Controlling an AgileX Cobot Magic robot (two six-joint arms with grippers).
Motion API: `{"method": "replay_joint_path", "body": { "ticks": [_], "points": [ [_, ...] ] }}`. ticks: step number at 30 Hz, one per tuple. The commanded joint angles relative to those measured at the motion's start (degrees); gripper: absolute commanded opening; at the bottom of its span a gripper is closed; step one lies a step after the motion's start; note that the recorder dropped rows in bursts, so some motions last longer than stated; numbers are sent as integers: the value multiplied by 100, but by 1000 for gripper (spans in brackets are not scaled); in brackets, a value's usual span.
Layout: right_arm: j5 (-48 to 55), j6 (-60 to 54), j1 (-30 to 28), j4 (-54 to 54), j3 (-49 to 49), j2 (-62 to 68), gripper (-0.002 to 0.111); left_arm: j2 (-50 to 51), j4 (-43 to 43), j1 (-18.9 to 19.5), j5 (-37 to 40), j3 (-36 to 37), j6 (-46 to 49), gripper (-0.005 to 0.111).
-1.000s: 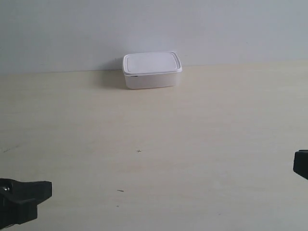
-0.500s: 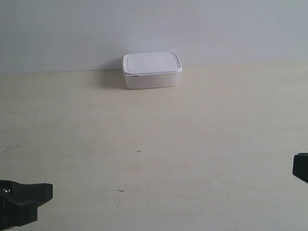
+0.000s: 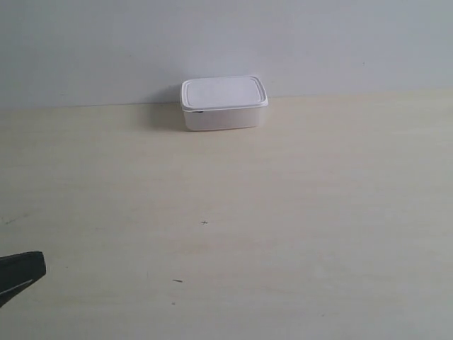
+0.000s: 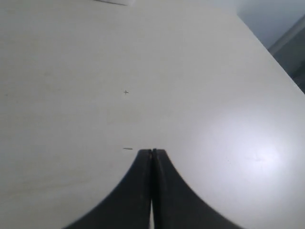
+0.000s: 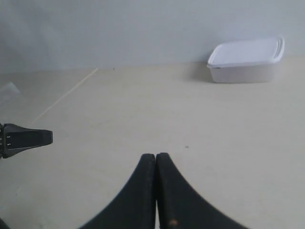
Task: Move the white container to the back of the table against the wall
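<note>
The white container (image 3: 224,103) stands with its lid on at the back of the table (image 3: 297,212), its rear side at the wall (image 3: 333,42). The right wrist view shows the container (image 5: 245,59) far off against the wall. My left gripper (image 4: 152,151) is shut and empty over bare tabletop, far from the box. My right gripper (image 5: 156,155) is shut and empty too. In the exterior view only a black tip of the arm at the exterior view's left (image 3: 21,273) shows at the lower left edge.
Two tiny dark specks mark the tabletop: a cross (image 3: 204,222) and a dash (image 3: 177,280). The other arm's black gripper (image 5: 26,138) shows at the left edge of the right wrist view. The table's side edge (image 4: 271,57) appears in the left wrist view.
The arm at the exterior view's left has drawn back toward the lower left corner. The arm at the exterior view's right has left that view. The container has not moved.
</note>
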Motion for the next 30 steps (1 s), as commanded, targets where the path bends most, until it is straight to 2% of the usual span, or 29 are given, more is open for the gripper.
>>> {"method": "replay_joint_path", "body": {
  "ticks": [1,7,14,30],
  "points": [
    [-23,0,-82,-14,24,-601,0,-331,24,318,24,197,16,0],
    [-23,-10,-406,-14,110,-849,0,-1135,24,841,24,603,16,0],
    [-16,0,-776,-14,395,-849,0,-2228,24,1433,55,624,25,0],
    [-17,115,-1273,1,1428,-849,0,-3495,24,2780,55,624,93,0]
  ]
}}
